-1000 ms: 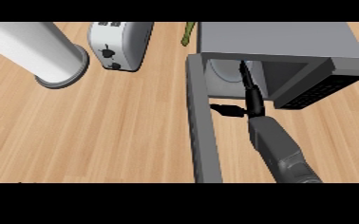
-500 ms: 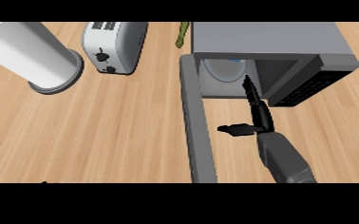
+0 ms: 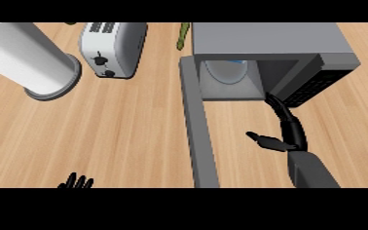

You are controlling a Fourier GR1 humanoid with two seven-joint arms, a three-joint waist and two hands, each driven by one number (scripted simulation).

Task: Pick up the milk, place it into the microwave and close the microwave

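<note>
The grey microwave (image 3: pixel 267 39) stands at the upper right with its door (image 3: pixel 196 126) swung open toward me as a long grey bar. Inside its cavity sits the milk (image 3: pixel 229 70), only a small blue bit of it showing at the back, on the pale round plate. My right hand (image 3: pixel 287 131) is outside the cavity, just in front of the opening's right side, fingers straight and thumb spread left, holding nothing. At the lower left edge, only the fingertips of my left hand (image 3: pixel 76 182) show, pointing up.
A white toaster (image 3: pixel 111 47) stands at the upper middle left. A large white cylinder (image 3: pixel 36 63) stands at the far left. A thin green object (image 3: pixel 183 35) lies behind the microwave's left corner. Bare wooden counter (image 3: pixel 122 136) lies left of the door.
My right hand has drawn back out of the microwave cavity toward me, empty. The milk stays inside. The view has shifted slightly.
</note>
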